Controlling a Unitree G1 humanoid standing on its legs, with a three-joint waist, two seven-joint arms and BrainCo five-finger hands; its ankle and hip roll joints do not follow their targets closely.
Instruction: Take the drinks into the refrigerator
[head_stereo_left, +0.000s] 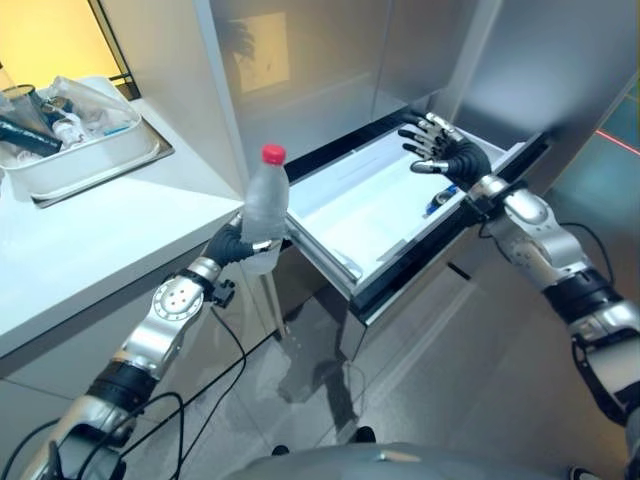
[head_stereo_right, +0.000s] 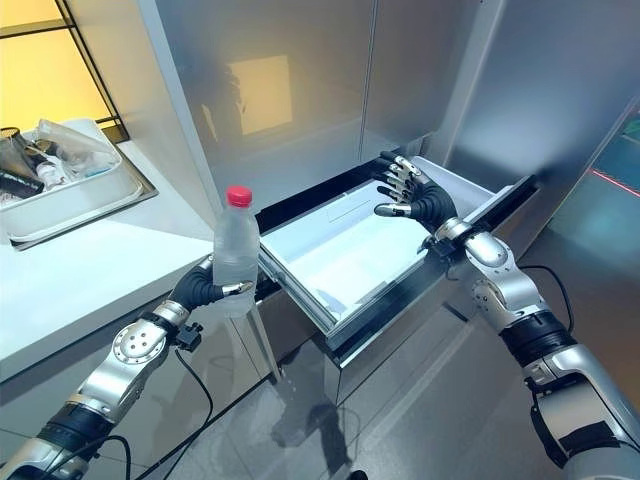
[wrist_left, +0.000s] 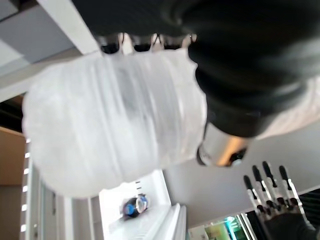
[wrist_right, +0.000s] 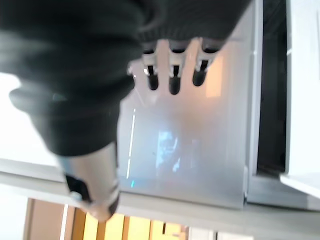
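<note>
The bottle (head_stereo_left: 266, 220), clear ribbed plastic with a red cap (head_stereo_left: 273, 154), is held upright by the left hand (head_stereo_left: 237, 244), fingers curled round its lower body, at centre-left of the frame beside the worktop (head_stereo_left: 90, 240) edge. Slippage is judged possible: the thin wall may flex under the low grip. The white drawer (head_stereo_right: 335, 250), smooth and box-shaped, stands pulled out at centre. The right hand (head_stereo_right: 410, 195) is spread open, holding nothing, above its rear; collision there is conceivable.

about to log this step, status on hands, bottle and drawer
Left hand shut on clear plastic bottle with red cap, upright beside the drawer. Right hand open over pulled-out white refrigerator drawer. Nothing blocking the drawer.
</note>
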